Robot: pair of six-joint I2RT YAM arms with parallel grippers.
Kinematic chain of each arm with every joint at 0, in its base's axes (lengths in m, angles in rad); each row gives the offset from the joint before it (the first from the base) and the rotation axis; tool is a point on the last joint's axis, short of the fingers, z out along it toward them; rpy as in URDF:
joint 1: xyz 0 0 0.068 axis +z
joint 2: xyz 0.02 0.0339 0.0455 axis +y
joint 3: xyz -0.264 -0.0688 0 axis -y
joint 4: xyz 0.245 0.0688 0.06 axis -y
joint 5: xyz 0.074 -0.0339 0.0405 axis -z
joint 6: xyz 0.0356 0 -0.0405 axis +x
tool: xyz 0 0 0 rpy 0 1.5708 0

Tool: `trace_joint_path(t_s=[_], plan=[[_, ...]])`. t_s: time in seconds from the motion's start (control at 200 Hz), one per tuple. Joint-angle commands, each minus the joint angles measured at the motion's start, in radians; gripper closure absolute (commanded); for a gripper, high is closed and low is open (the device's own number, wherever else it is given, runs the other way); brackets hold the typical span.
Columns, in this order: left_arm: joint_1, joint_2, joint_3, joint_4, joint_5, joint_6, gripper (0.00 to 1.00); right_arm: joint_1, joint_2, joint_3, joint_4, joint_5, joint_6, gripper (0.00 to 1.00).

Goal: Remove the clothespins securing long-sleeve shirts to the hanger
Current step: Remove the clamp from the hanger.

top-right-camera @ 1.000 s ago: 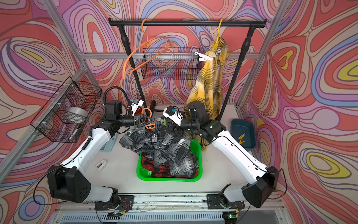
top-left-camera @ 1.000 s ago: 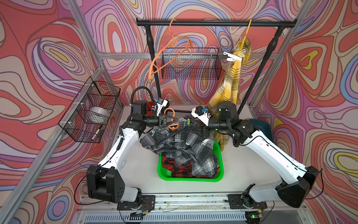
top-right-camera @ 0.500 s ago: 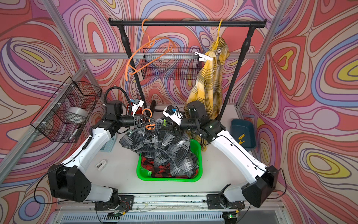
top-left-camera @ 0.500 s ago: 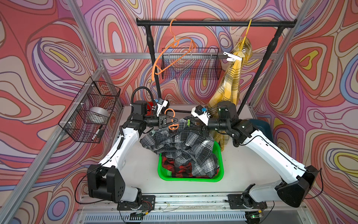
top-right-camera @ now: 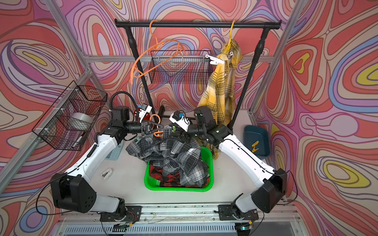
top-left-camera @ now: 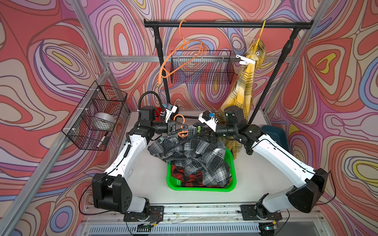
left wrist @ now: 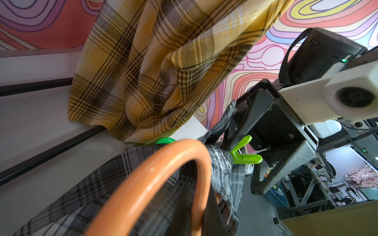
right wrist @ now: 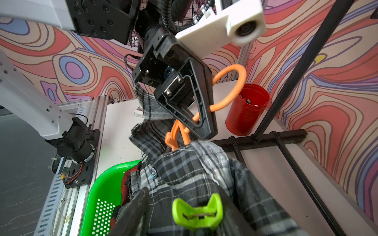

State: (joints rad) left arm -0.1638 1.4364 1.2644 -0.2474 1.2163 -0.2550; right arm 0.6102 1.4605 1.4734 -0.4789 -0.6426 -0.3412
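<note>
Could nip cloth instead of handles and drag the grey plaid shirt [top-left-camera: 196, 151] slumped over the green basket [top-left-camera: 200, 189]; could fling the green clothespin [right wrist: 197, 212], above the basket's far rim. Straddling that clothespin with the right gripper [right wrist: 187, 202], half spread, not yet clamping it. Pinching the orange hanger [left wrist: 151, 169] tight in the left gripper [right wrist: 204, 130]. Leaves the yellow shirt [top-left-camera: 245, 90] pinned by a white clothespin [top-left-camera: 244, 59] toward the worktop's [top-left-camera: 255, 179] far edge.
</note>
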Motion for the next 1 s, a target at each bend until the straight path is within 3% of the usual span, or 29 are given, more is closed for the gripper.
trace_joint_path(t_s=[0.0, 0.22, 0.546, 0.997], plan=[[0.003, 0.005, 0.021, 0.01, 0.037, 0.004, 1.0, 0.005, -0.003, 0.032, 0.011, -0.012, 0.009, 0.48], [0.004, 0.007, 0.014, 0.012, 0.037, 0.003, 1.0, 0.005, -0.002, 0.045, 0.004, -0.02, 0.013, 0.52], [0.004, 0.01, 0.015, 0.008, 0.031, 0.003, 1.0, 0.006, 0.001, 0.057, -0.024, -0.004, 0.008, 1.0], [0.004, 0.01, 0.021, -0.046, 0.012, 0.036, 1.0, 0.006, -0.075, 0.085, -0.054, 0.068, 0.07, 1.0]])
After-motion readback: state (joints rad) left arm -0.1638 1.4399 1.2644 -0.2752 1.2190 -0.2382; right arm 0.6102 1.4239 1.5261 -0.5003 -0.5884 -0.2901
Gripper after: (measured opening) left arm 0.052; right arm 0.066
